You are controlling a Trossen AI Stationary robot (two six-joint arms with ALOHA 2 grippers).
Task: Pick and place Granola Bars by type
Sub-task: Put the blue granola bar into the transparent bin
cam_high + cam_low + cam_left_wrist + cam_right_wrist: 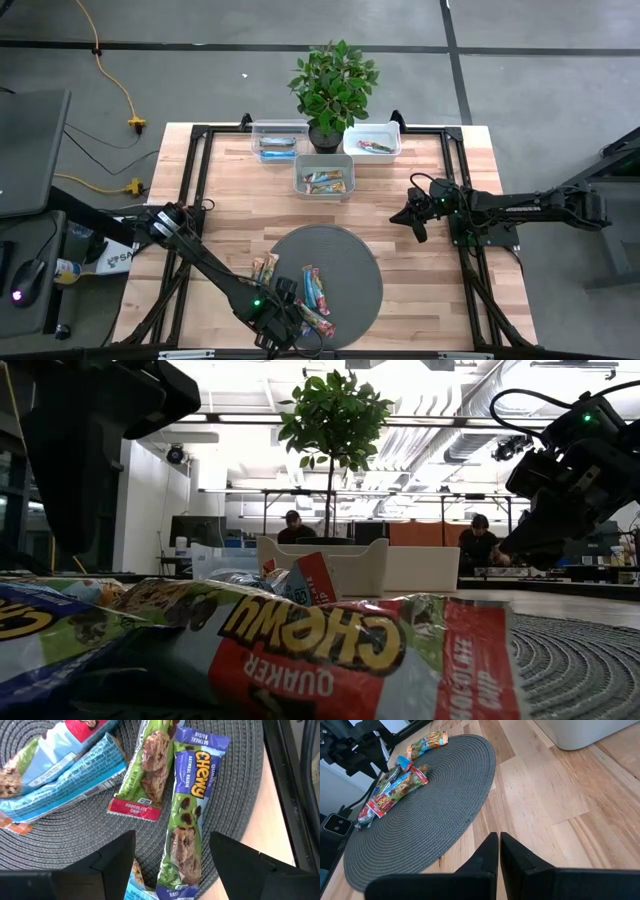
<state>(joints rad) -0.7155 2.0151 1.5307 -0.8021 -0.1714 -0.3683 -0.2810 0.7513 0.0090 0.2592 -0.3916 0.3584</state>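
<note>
Purple-ended oatmeal raisin bar (187, 815) lies between the part-open left gripper (170, 865) fingers; next judged: descend, pinch. Right gripper (498, 857) shut, waiting.

A round grey mat (345, 262) is laid on the table (230, 190); three bins (324, 173) and a plant (333, 85) are set beyond it.

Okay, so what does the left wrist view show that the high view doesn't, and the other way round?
Only the left wrist view: wrapper print, an oatmeal raisin bar between the open left gripper fingers and a chocolate chip bar beside it. Only the high view: three bins, the plant, and the shut right gripper waiting at the table's right. Both: bars on the grey round mat.
</note>
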